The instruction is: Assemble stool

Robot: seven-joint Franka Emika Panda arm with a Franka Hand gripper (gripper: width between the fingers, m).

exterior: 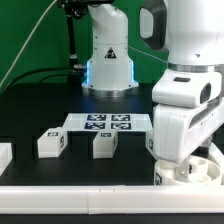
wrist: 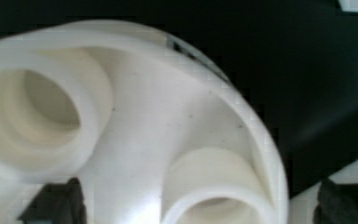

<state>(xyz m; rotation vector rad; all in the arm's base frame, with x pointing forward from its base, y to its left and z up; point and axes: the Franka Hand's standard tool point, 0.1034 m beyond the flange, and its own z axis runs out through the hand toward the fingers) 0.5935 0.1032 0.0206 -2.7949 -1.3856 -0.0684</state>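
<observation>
The stool's round white seat (wrist: 149, 110) fills the wrist view from very close, with two round sockets showing. In the exterior view it lies low at the right (exterior: 186, 170), under the arm. My gripper (exterior: 180, 160) is down at the seat. Its dark fingertips (wrist: 55, 200) stand wide apart on either side of the seat's near part, and a dark gap shows at one side, so it looks open. Two short blocky white legs with tags stand apart: one at the exterior view's left (exterior: 50, 143), one nearer the middle (exterior: 104, 144).
The marker board (exterior: 108, 123) lies flat behind the legs. A plain white border block (exterior: 5, 157) sits at the exterior view's left edge, and a white border runs along the front (exterior: 90, 191). The arm's base (exterior: 108, 60) stands at the back.
</observation>
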